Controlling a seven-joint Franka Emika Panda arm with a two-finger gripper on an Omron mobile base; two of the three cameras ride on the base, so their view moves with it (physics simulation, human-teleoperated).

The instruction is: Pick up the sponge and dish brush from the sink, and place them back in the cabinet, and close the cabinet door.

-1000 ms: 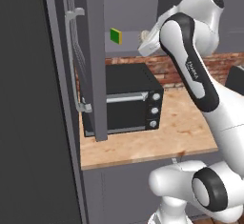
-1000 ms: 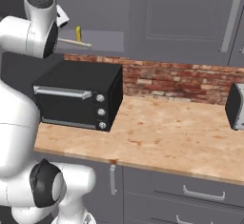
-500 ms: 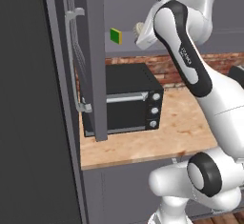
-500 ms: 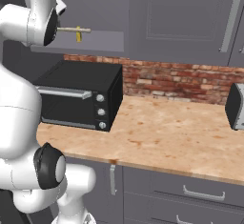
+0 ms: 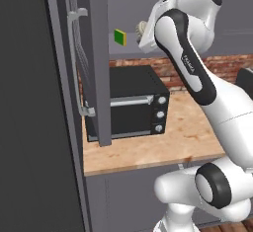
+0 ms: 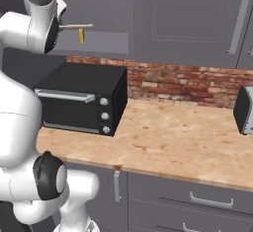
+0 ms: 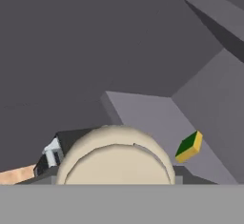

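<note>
Starting at the left of the left base view, the cabinet door [image 5: 99,63] stands swung open toward me, its bar handle [image 5: 74,63] on the near side. Inside the cabinet [image 7: 143,113], the sponge [image 5: 120,37] already stands on edge on the shelf [image 7: 157,123], green face to the side with the yellow layer along one edge. It sits a little to the right of where I am looking in the hand view. Just right of the sponge is the brush [image 7: 116,156], up at shelf height above the oven [image 5: 131,105] and the tabletop [image 5: 148,149], and well away from the sink. Its round cream head sits right in front of my gripper [image 5: 147,31], with a small grey part at its lower left. From the right base view it reads as a long thin tan handle, hanging in the air off my hand with nothing under it. So I take it that my gripper is closed on the brush at about a middling width, though the head hides my fingertips. I expect the brush to be light and stiff, with a hard smooth rim that could slide or twist in a pinch. The broad head looks like one place to hold it, clamped across its width, and the thin handle another. The sponge would be the opposite, soft and grippy.
</note>
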